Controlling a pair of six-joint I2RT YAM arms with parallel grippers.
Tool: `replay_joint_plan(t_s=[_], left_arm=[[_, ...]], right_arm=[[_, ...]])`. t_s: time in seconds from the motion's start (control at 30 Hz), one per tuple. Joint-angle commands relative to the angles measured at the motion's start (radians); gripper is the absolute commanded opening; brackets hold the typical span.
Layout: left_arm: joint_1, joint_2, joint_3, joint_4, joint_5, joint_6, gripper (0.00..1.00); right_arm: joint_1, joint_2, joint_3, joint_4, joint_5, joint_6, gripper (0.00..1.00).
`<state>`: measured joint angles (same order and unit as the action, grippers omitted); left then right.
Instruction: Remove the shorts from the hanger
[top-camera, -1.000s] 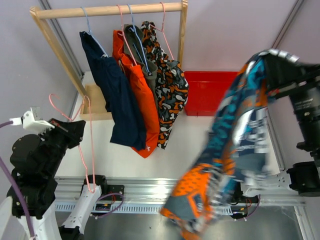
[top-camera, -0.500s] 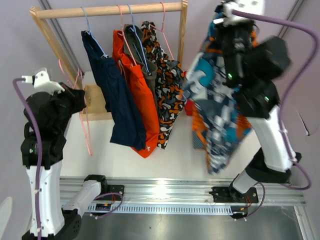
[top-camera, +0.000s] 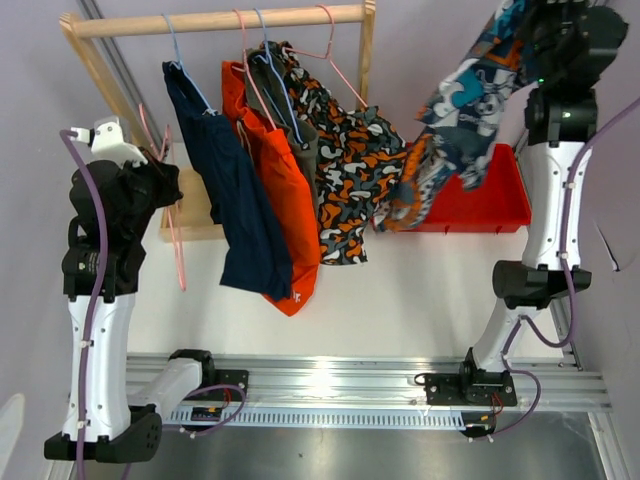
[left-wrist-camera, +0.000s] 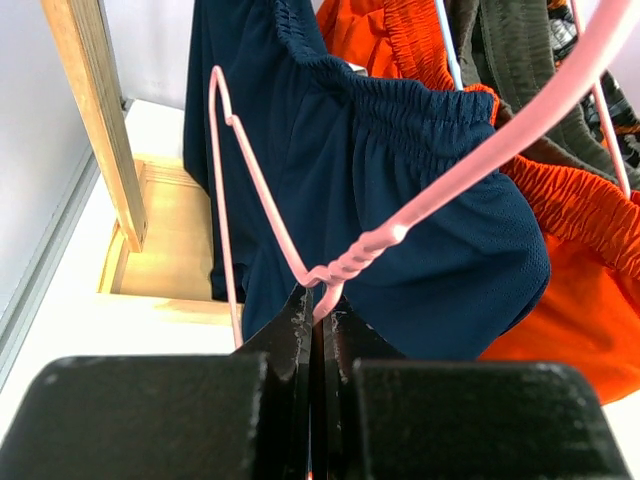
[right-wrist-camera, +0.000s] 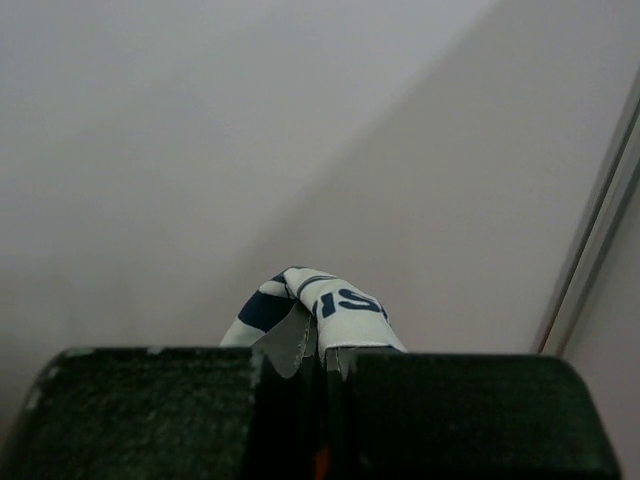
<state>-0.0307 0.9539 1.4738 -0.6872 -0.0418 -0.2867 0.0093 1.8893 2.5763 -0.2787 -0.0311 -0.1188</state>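
- my left pincer (left-wrist-camera: 320, 305) is pinched narrow on the twisted neck of a bare pink hanger (left-wrist-camera: 262, 205).
- one arm of the hanger runs up to the left of the jaws, and the hook runs off up to the right.
- just beyond that pincer hang the navy shorts (left-wrist-camera: 400, 200). the orange shorts (left-wrist-camera: 560, 290) are to their right and the olive shorts (left-wrist-camera: 520, 70) are up and right of those.
- left of the pincer stands a wooden post (left-wrist-camera: 95, 120) of the rack.
- my right pincer (right-wrist-camera: 320, 350) is up high, clamped tight on a fold of the print shorts (right-wrist-camera: 320, 298), with only bare wall beyond it.
- in the top view the print shorts trail down and left from that pincer. their low end is over the red bin (top-camera: 500, 205), just beside the blotch shorts (top-camera: 350, 180).
- the blotch shorts hang from the rail (top-camera: 220, 20).
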Motion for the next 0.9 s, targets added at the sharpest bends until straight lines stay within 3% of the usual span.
replay_joint_plan(t_s=[0.0,0.13,0.17,0.3,0.47,0.57,0.6,0.63,0.87], left_arm=[[-0.005,-0.024,-0.009,0.08,-0.007,0.027,0.0],[-0.005,-0.026,-0.024,0.092,-0.026,0.023,0.0],[-0.005,-0.027,-0.027,0.094,-0.038,0.024,0.0],[-0.005,-0.021,-0.017,0.095,-0.072,0.063,0.0],[-0.003,0.023,0.052,0.06,-0.196,0.141,0.0],[-0.003,0.048,0.092,0.054,-0.202,0.146,0.0],[-0.003,0.049,0.101,0.061,-0.19,0.146,0.0],[-0.003,0.054,0.102,0.069,-0.187,0.149,0.0],[0.023,0.169,0.207,0.161,-0.086,0.213,0.0]], right_arm=[[-0.046,0.002,-0.005,0.122,-0.237,0.197,0.0],[-0.051,-0.001,-0.167,0.157,-0.299,0.215,0.0],[-0.052,-0.036,-0.321,0.195,-0.303,0.228,0.0],[-0.078,-0.059,-0.606,0.404,-0.36,0.301,0.0],[-0.086,-0.044,-0.734,0.426,-0.455,0.393,0.0],[-0.085,-0.073,-0.838,0.435,-0.499,0.491,0.03],[-0.081,-0.09,-0.904,0.47,-0.524,0.56,0.25],[-0.074,-0.102,-0.935,0.483,-0.542,0.58,0.99],[0.098,-0.335,-1.284,0.466,-0.466,0.508,0.99]])
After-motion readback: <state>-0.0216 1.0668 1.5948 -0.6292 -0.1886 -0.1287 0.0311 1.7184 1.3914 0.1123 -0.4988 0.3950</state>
